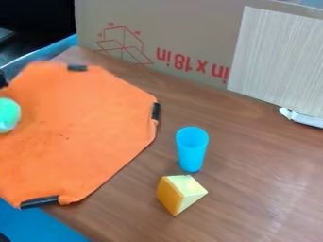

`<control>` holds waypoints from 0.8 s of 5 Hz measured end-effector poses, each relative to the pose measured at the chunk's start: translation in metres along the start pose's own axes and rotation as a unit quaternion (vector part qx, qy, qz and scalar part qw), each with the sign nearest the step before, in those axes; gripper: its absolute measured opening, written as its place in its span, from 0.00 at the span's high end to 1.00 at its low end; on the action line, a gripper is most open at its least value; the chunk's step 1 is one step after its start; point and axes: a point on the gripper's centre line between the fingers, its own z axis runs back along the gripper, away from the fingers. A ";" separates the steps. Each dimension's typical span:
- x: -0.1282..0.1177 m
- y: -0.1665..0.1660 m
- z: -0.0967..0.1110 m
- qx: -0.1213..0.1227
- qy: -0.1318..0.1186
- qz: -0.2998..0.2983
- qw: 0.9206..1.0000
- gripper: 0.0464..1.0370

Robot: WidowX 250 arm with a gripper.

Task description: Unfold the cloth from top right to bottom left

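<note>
The orange cloth (75, 123) lies spread out flat over the left part of the table, with its left side running past the view's edge. Black strips mark its cut-off corners: one strip (77, 68) at the top, another (156, 111) at the right and a third (39, 202) at the bottom. No large fold shows in the visible part, though the right edge is slightly rumpled by the strip. Small dark specks dot the middle.
A blue cup (191, 149) stands right of the cloth, a yellow wedge block (180, 194) just below it. A green round object (7, 115) is at the left edge. Behind the brown table (265, 165) stand a cardboard box (183, 28) and a pale panel (277, 61).
</note>
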 end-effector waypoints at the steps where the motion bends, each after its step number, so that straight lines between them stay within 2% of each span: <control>1: 0.006 0.017 -0.011 0.035 -0.007 0.012 0.999 0.97; 2: 0.013 0.029 -0.012 0.086 -0.039 0.009 0.996 0.82; 3: 0.010 0.029 -0.012 0.101 -0.046 0.004 0.994 0.57; 4: 0.007 0.023 -0.004 0.154 -0.048 0.010 0.987 0.28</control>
